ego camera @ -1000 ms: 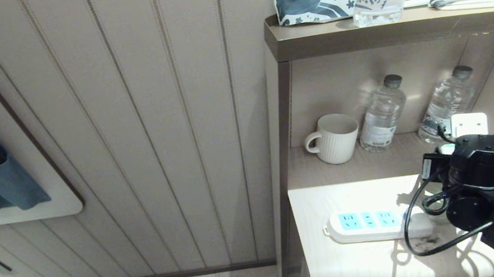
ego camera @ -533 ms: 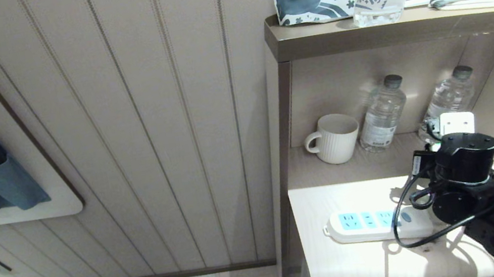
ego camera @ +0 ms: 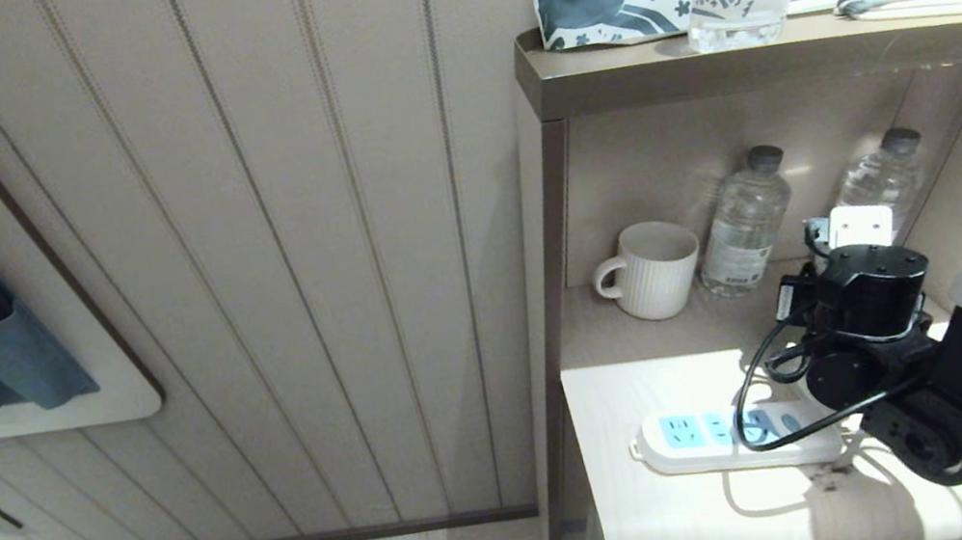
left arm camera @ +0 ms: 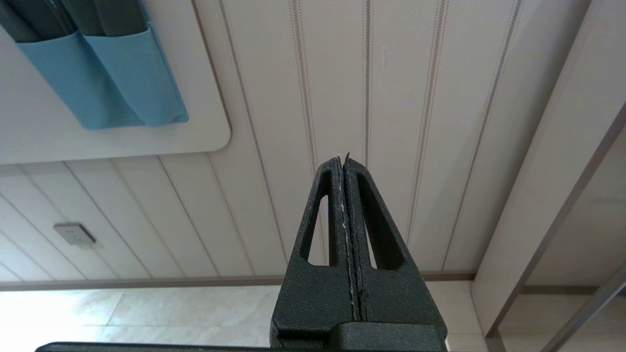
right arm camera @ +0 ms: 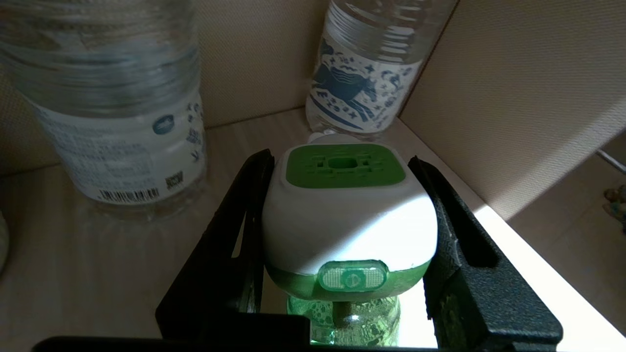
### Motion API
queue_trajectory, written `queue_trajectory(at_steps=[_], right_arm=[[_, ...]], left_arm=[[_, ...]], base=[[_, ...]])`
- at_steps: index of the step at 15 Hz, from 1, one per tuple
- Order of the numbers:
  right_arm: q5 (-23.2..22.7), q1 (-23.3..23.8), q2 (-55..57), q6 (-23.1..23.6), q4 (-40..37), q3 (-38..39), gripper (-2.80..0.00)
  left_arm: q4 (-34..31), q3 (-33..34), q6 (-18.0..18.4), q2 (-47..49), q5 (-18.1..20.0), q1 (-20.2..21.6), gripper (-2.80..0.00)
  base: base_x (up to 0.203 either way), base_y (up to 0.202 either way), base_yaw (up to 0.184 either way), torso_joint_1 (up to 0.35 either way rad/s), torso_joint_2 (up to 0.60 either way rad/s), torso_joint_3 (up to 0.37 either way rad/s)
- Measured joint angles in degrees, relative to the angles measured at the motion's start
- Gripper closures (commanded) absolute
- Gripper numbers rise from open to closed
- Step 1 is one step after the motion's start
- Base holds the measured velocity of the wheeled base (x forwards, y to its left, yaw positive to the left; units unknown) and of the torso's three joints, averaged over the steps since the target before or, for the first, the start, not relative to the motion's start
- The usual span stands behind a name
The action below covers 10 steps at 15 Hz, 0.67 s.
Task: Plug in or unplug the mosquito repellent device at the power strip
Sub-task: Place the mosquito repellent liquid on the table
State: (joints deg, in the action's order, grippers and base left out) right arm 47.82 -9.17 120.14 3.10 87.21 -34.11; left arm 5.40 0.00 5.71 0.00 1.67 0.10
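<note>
The right gripper (right arm camera: 342, 234) is clamped on the mosquito repellent device (right arm camera: 348, 220), one finger pressing each side of its white head. The device is held above the lower shelf (ego camera: 695, 322), in front of two water bottles (right arm camera: 112, 107). The power strip (ego camera: 714, 438) lies flat nearby. The left gripper (left arm camera: 345, 161), fingers pressed together, faces the wall panelling (left arm camera: 391, 98).
</note>
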Motion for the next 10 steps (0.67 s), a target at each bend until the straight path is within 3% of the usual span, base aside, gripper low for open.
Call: queue_trajectory(at_steps=[10], right_arm=[[-0.1,0.3,5.3,0.4,0.0,-9.4,0.00]], left_arm=[[0.0,0.0,0.0,0.0,0.0,0.0,0.00]], base=[[0.000,0.000,0.000,0.000,0.00,0.000]])
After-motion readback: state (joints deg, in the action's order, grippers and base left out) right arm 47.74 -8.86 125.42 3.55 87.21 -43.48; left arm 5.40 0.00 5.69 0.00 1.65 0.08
